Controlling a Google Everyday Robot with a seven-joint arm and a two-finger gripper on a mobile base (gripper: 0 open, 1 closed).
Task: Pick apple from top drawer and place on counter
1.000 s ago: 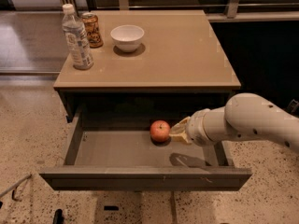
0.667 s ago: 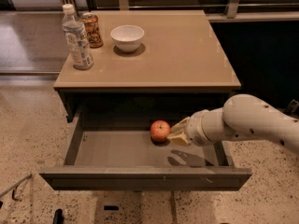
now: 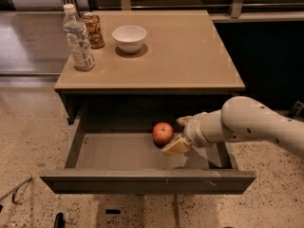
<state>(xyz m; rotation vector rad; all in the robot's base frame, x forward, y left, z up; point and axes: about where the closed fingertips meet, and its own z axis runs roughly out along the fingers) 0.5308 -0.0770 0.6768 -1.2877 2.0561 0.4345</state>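
Observation:
The small red apple rests on the grey floor of the pulled-out top drawer, near its back, right of the middle. My gripper reaches in from the right on a white arm and sits just right of the apple. Its fingers are spread, one behind the apple and one in front of it; neither is closed on the fruit. The tan counter lies above the drawer.
On the counter's far left stand a clear water bottle and a brown can, with a white bowl beside them. The drawer's front panel juts toward me over the speckled floor.
The arm has edged slightly left toward the apple. The apple has not moved.

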